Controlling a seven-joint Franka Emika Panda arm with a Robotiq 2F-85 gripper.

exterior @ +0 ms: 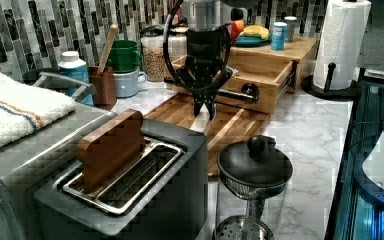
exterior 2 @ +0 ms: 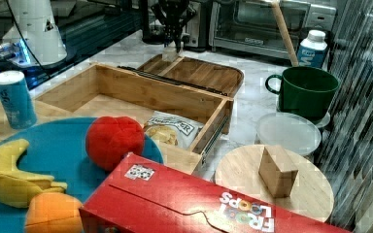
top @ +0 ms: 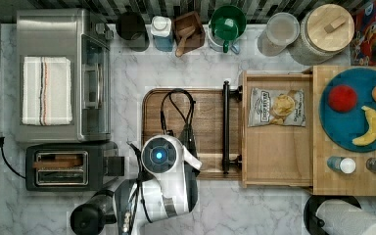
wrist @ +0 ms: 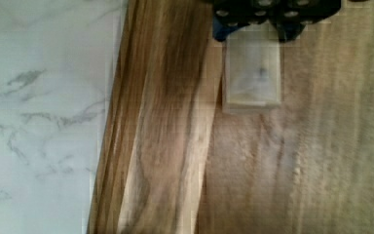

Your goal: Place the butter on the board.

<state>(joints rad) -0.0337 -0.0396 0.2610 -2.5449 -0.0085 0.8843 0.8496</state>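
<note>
— What do you count at the board (top: 210, 112)?
— You have one board, with one butter block (wrist: 252, 73) held above it.
— And beyond the board, to the top view's right?
— You'll count one open drawer (top: 274, 156), one chip bag (top: 276, 107), one blue plate (top: 335, 122), three toy fruits (top: 342, 98) and two capped bottles (top: 341, 164).
— On the board's other side?
— You get one toaster (top: 71, 166), one toaster oven (top: 88, 34) and one folded towel (top: 46, 90).

A kitchen counter: a white marble worktop (top: 127, 73) runs under a striped tile backsplash (exterior: 25, 35). A toaster oven (top: 58, 73) stands at the top view's left of the worktop, a toaster (top: 68, 166) just beside it, and a paper towel roll (exterior: 340, 40), a cereal box (exterior 2: 189, 204) and a green mug (exterior 2: 303, 92) near its edges.
</note>
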